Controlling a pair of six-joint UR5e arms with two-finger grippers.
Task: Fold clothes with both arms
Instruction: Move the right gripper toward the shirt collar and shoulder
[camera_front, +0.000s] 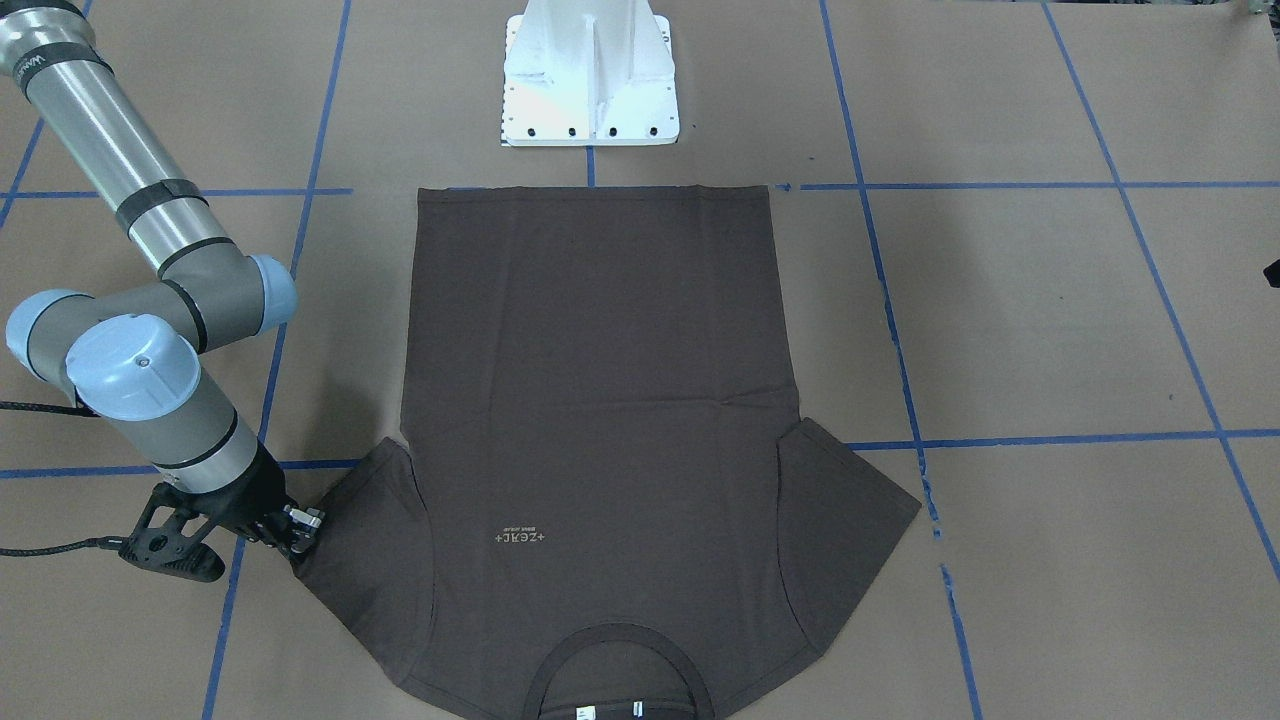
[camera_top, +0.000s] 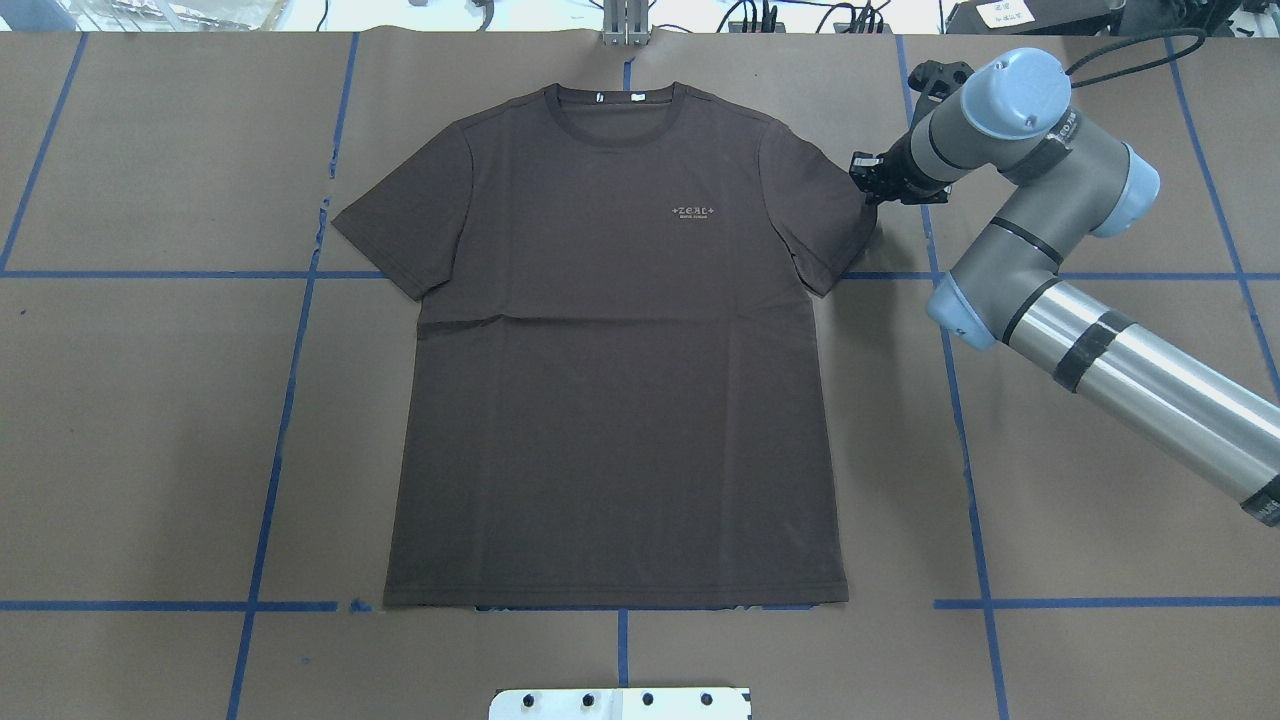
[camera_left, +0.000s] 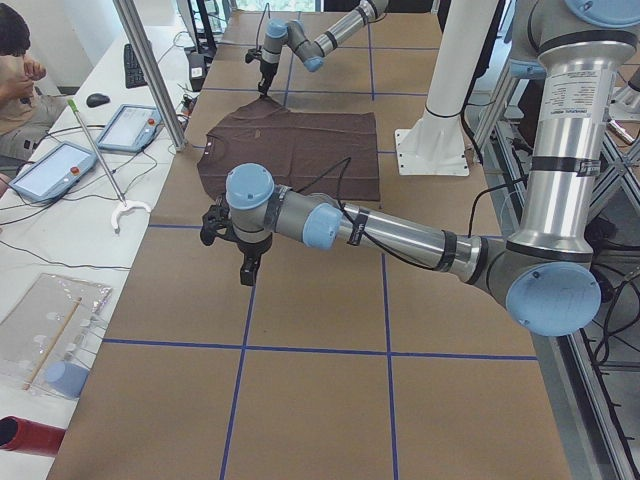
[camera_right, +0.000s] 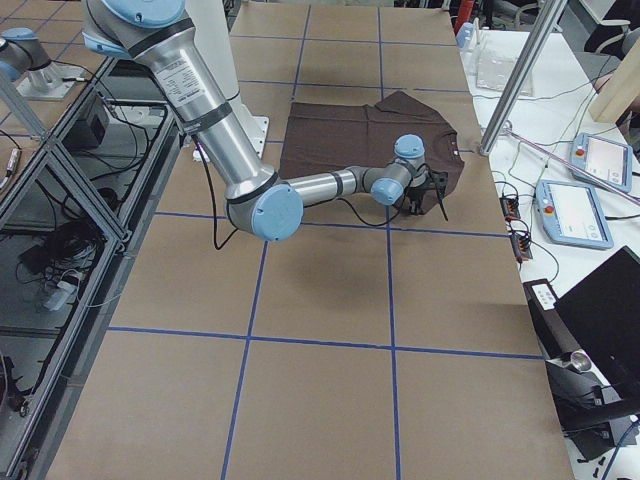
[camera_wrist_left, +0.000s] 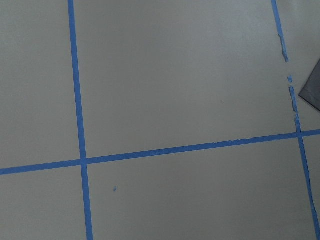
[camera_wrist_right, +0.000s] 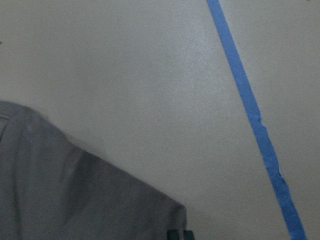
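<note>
T-shirt (camera_top: 615, 380) lies flat at centre of the overhead view. Right gripper (camera_top: 866, 188) sits at its sleeve edge, upper right; left gripper (camera_left: 246, 272) hangs over the table (camera_left: 320, 400). I cannot tell the left's opening; the right is closing.

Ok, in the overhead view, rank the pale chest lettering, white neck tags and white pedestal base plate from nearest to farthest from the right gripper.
1. Pale chest lettering, just left of the right gripper.
2. White neck tags, at the collar, top.
3. White pedestal base plate, bottom edge.
</note>
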